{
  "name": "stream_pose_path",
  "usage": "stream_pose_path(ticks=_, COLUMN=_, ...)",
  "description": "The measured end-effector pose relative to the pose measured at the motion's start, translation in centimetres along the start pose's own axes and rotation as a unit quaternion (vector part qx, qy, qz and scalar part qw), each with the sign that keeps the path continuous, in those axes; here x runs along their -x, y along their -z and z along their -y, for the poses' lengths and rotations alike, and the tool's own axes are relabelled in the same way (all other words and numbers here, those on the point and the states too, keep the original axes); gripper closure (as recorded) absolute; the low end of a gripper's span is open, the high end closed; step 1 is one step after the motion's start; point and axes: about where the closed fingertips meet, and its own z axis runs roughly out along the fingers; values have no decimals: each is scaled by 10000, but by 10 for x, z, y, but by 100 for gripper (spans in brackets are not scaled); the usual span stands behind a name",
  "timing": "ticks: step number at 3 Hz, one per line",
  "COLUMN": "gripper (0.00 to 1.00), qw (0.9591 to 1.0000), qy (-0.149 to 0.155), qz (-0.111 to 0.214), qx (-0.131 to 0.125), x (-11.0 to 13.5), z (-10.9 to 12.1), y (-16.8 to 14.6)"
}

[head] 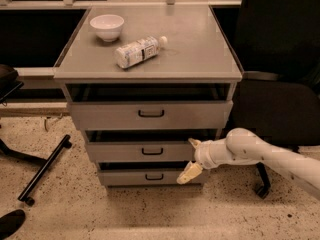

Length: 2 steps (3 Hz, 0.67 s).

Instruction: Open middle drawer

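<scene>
Now middle drawer [125, 152] sits second of three down the front of grey cabinet [200, 49]. Gripper [191, 158] is at cabinet's right front edge, level with that drawer, jaws spread apart, gripping nothing.

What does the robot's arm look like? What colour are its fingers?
The arm is smooth, white and rounded, like a fat tube with a bulgy joint. Its end effector, at the right end of the middle drawer, has two pale yellowish fingers. No cables show.
</scene>
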Motion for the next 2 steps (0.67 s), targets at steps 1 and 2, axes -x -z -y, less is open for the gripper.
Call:
stream_pose_path(ticks=1, gripper=0, qw=9992, qy=321, qz=91, qx=-211, x=-9, z=13, y=-40)
stream_pose_path(ticks=2, gripper=0, qw=9972, qy=558, qz=226, qx=-436, x=-13, z=26, y=-68)
